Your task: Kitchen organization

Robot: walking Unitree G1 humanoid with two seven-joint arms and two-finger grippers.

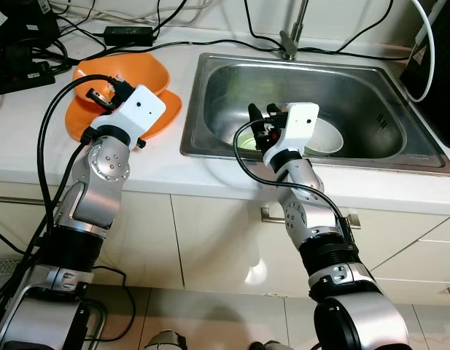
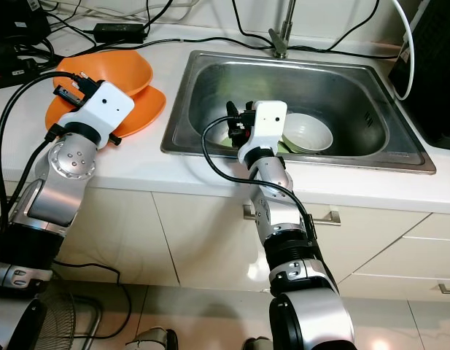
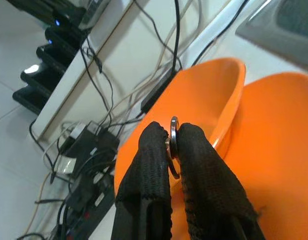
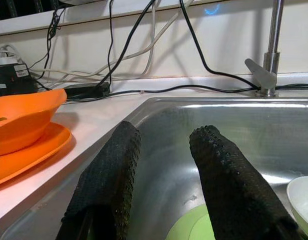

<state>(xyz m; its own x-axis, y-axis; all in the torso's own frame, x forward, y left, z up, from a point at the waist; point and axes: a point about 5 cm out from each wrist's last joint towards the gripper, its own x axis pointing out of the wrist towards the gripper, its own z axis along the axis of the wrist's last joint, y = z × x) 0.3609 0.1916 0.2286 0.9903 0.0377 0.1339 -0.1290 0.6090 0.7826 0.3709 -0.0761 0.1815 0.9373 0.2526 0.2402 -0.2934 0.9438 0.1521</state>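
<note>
Left wrist view: our left gripper (image 3: 172, 142) pinches a thin metal utensil (image 3: 173, 131) between pressed-together fingers, above the orange plastic bowl (image 3: 208, 100) stacked on the orange plate (image 3: 278, 150).
Right gripper (image 4: 166, 165): fingers spread, empty, above the stainless steel sink (image 1: 356, 87).
Key relation: we judge the white ceramic bowl (image 1: 323, 137) and green plate (image 4: 186, 227) lie just beneath and beside our right gripper, the nearer arm.

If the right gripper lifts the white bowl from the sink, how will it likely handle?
The white bowl looks glossy and rigid, probably ceramic or melamine, so fairly slippery between the right gripper's open fingers. It rests partly on a green plate, so it may slide or rock when nudged. If ceramic, it could chip against the steel sink.
</note>
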